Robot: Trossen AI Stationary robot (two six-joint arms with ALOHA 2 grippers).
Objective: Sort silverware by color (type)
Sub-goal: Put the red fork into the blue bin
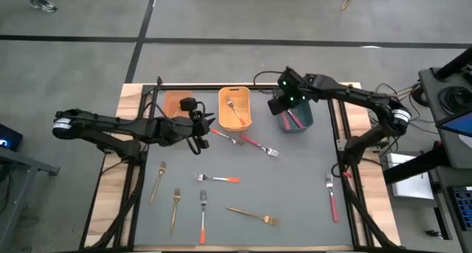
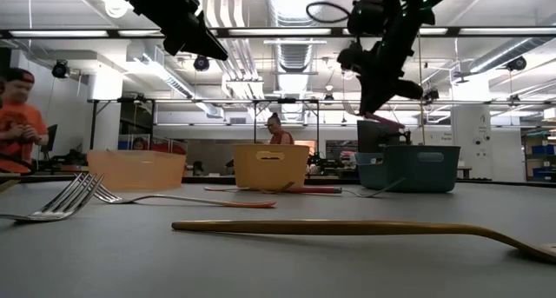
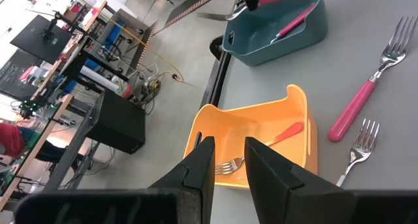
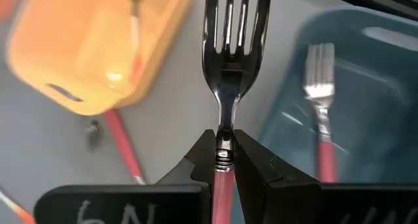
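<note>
Above the blue bin at the far right of the table, right pincer clamped on a pink-handled fork, tines pointing away from the wrist, grip at the neck where metal meets handle; the fork appears to hang beside the bin's near rim, not squarely over the opening; one pink-handled fork already lies inside; advisable to carry the fork further over the bin's middle, lower it, then part the fingers, lest it strike the rim and tip out; left pincer narrow and empty, near the yellow bin, which holds one orange-handled fork; an orange bin also stands in that far row; remaining forks loose on the table, among them a gold fork and another pink-handled one near the right edge.
</note>
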